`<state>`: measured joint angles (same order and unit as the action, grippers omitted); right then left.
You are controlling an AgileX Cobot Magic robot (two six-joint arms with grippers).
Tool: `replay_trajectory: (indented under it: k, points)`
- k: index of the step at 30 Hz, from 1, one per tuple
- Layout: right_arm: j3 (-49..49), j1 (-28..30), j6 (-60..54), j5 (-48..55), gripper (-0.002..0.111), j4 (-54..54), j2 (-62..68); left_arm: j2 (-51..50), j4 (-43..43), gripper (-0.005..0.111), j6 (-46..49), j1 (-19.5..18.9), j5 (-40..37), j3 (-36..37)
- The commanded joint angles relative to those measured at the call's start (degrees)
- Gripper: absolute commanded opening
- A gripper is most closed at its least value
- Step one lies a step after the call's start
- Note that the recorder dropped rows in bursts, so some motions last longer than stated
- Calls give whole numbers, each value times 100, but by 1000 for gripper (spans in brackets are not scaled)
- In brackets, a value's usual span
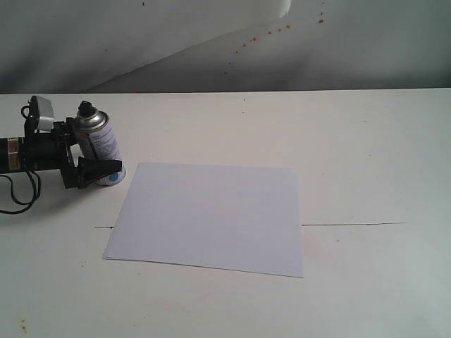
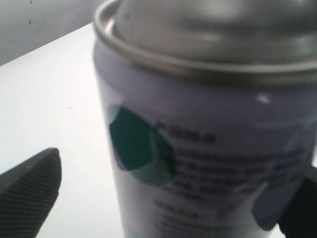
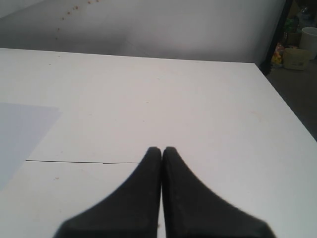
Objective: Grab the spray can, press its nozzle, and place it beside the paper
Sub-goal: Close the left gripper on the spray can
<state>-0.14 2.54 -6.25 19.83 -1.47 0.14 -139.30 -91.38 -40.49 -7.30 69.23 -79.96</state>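
Spray can [image 1: 99,144], with its black nozzle [image 1: 86,108] on top, leans at a tilt at the left of the counter [image 1: 352,155], near the far left corner of the paper [image 1: 211,218] but not touching it. My left pincer [image 1: 97,173] sits around the can's lower part in a released state, and its wrist camera shows one finger [image 2: 29,188] clearly apart from the label. My right pincer [image 3: 162,151] is clenched on nothing, tips pressed together above bare counter, with the paper's edge off to one side.
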Motion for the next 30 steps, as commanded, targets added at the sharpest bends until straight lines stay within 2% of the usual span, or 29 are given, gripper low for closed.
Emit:
replay_trajectory:
  k: [1,22,30]
  points:
    - [14,19,-14,-34,0,34,-14,-52,94,101,11,-10,74,-32]
    - [14,19,-14,-34,0,34,-14,-141,495,101,34,0,74,-32]
    - [14,19,-14,-34,0,34,-14,-141,490,101,34,121,74,-32]
